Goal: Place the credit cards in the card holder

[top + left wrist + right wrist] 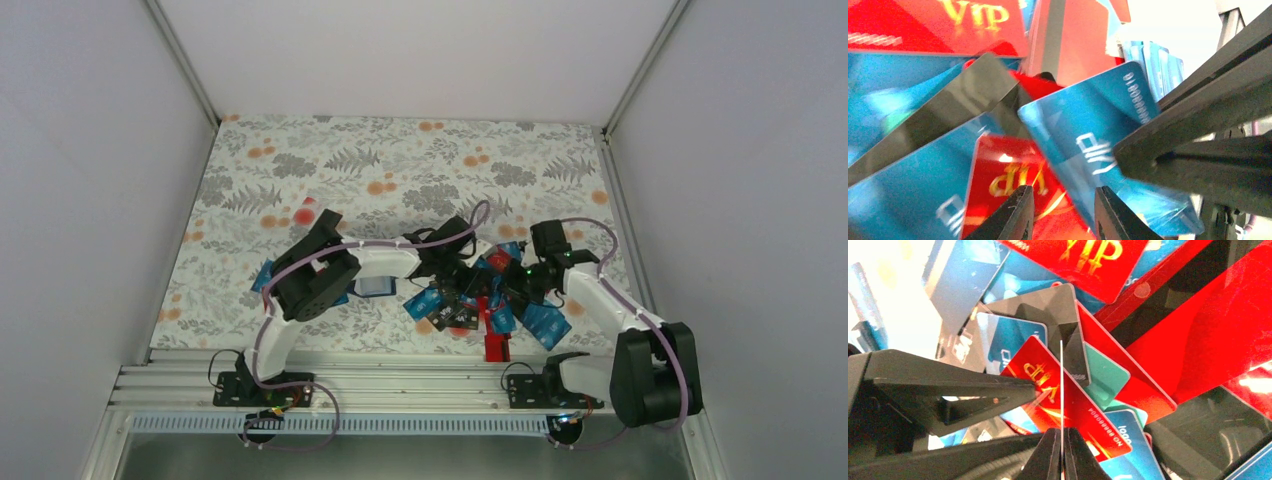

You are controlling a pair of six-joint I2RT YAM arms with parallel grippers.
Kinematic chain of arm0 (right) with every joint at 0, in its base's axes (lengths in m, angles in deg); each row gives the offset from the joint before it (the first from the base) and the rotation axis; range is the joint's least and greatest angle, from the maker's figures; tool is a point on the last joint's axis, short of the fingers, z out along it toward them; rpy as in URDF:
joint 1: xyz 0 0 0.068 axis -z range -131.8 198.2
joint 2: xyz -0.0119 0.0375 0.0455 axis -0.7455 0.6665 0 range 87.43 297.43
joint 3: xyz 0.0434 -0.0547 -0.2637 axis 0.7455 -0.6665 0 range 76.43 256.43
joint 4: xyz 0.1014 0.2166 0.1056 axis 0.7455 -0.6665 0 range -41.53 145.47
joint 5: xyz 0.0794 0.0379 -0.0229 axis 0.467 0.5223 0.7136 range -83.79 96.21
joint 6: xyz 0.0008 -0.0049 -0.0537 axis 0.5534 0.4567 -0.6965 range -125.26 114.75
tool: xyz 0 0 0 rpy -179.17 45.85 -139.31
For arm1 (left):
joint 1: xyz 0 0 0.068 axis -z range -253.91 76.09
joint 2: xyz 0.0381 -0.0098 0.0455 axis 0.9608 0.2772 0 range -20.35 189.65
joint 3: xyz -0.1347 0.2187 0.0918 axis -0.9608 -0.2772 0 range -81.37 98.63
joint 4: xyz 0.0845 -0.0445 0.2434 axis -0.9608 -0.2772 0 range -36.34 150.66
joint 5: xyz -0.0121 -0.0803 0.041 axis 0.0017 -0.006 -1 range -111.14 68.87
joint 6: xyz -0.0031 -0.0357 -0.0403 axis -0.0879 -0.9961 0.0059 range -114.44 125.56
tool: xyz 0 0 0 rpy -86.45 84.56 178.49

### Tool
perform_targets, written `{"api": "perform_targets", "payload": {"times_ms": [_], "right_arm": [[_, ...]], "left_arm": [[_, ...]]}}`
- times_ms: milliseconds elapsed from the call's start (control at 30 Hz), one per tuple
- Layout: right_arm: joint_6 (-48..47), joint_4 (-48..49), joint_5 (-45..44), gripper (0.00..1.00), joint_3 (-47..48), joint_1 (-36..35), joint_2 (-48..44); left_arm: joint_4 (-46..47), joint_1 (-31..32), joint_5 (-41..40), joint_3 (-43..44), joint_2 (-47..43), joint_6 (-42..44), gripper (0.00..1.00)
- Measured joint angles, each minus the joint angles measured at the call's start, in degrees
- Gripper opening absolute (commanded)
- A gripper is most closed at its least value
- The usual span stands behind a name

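The credit cards (pixel 488 305) lie in a jumbled red, blue, teal and black heap at the table's right middle, and both grippers meet over them. My right gripper (pixel 1061 446) is shut on one card (pixel 1061 390), seen edge-on as a thin pale line rising from the jaws. My left gripper (pixel 1063 212) hovers close above the heap. Its jaws stand apart, and a red VIP card (pixel 1008 180) and a blue card (pixel 1083 130) lie beyond the gap. The right gripper's dark fingers (pixel 1198 145) reach in against that blue card. The card holder lies under my left forearm.
The pale blue card holder lies under the left forearm. More blue cards (pixel 262 275) sit left of that arm. A red card (pixel 497 346) hangs over the table's front edge. The flowered tablecloth (pixel 400 160) stretches to the back, with walls on both sides.
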Motion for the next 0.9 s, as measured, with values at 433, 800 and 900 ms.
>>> {"api": "perform_targets", "payload": {"times_ms": [433, 800, 900], "right_arm": [[-1.6, 7.6, 19.4, 0.04, 5.9, -0.3, -4.5], [0.5, 21.3, 32.9, 0.04, 12.3, -1.3, -6.1], [1.1, 23.2, 33.6, 0.04, 14.0, -3.0, -5.9]], "left_arm": [[-1.2, -8.5, -5.8, -14.6, -25.8, -2.2, 0.47], [-1.9, -16.9, -1.9, -21.2, -44.7, -1.7, 0.49], [-4.2, -17.5, -2.8, -21.2, -45.6, -0.7, 0.49]]}}
